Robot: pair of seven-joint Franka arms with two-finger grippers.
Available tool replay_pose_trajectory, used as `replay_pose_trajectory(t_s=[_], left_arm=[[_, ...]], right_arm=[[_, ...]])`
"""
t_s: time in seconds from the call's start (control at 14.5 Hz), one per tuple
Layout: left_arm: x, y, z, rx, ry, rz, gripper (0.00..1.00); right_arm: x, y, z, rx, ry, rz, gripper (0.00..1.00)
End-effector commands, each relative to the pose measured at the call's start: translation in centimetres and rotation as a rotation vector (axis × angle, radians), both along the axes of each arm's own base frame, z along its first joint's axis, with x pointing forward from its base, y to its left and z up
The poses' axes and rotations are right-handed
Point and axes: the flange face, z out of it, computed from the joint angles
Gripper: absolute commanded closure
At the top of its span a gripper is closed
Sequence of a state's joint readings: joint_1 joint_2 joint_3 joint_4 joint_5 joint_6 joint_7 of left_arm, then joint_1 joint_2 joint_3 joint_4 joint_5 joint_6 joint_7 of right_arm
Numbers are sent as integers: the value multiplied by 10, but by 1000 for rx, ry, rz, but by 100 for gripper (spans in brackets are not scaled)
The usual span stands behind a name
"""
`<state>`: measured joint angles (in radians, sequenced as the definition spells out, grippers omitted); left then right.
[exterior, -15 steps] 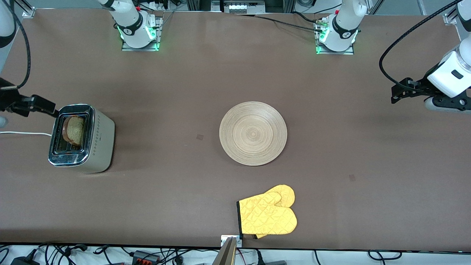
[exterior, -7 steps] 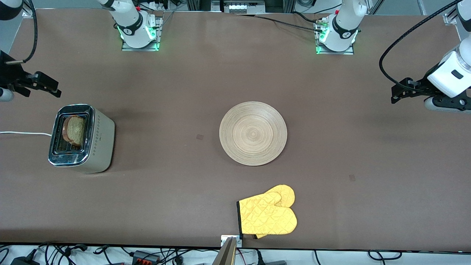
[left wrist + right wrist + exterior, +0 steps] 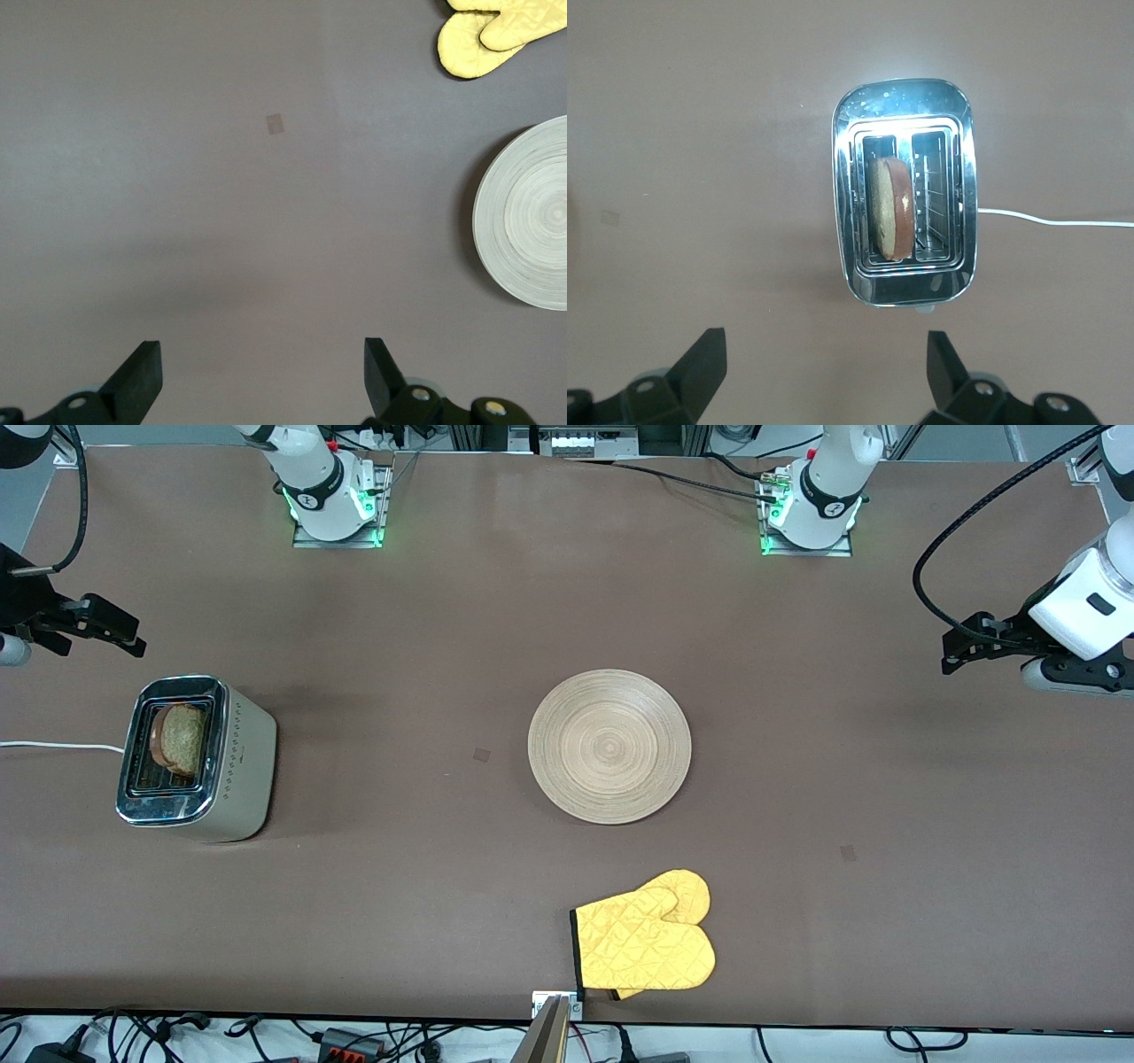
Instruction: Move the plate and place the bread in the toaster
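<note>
Chrome-topped, your toaster (image 3: pixel 197 758) stands at the frame's middle left with the bread (image 3: pixel 182 739) in one slot; the plate (image 3: pixel 609 746) sits bare at the counter's (image 3: pixel 425 646) centre. Your right pincer (image 3: pixel 113 636), upper left, and left pincer (image 3: pixel 961 648), upper right, both hang spread wide, holding nothing.

Colours on the brown table

The table (image 3: pixel 399 646) is plain dull brown. The plate (image 3: pixel 609 746) is pale wood with thin rings going round and round. The mitt (image 3: pixel 645 939) is bright yellow with a criss-cross diamond pattern and a black edge. The toaster (image 3: pixel 193 758) is shiny silver on top, with beige-silver sides and a row of little dots. Its cord (image 3: pixel 62 747) is white. The bread (image 3: pixel 180 739) is tan with a dark brown crust.
</note>
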<state>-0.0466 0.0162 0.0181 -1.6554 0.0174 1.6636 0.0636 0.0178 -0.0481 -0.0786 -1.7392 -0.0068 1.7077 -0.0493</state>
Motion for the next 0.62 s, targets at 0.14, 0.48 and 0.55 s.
replay_pose_trajectory(t_s=[0.14, 0.48, 0.55], left_arm=[[-3, -1, 8, 15, -2, -16, 0], [-3, -1, 8, 15, -2, -16, 0], [-3, -1, 8, 15, -2, -16, 0]], right_arm=[[-4, 3, 4, -1, 12, -10, 0], [-5, 5, 0, 0, 35, -7, 0], [-5, 5, 0, 0, 37, -7, 0]])
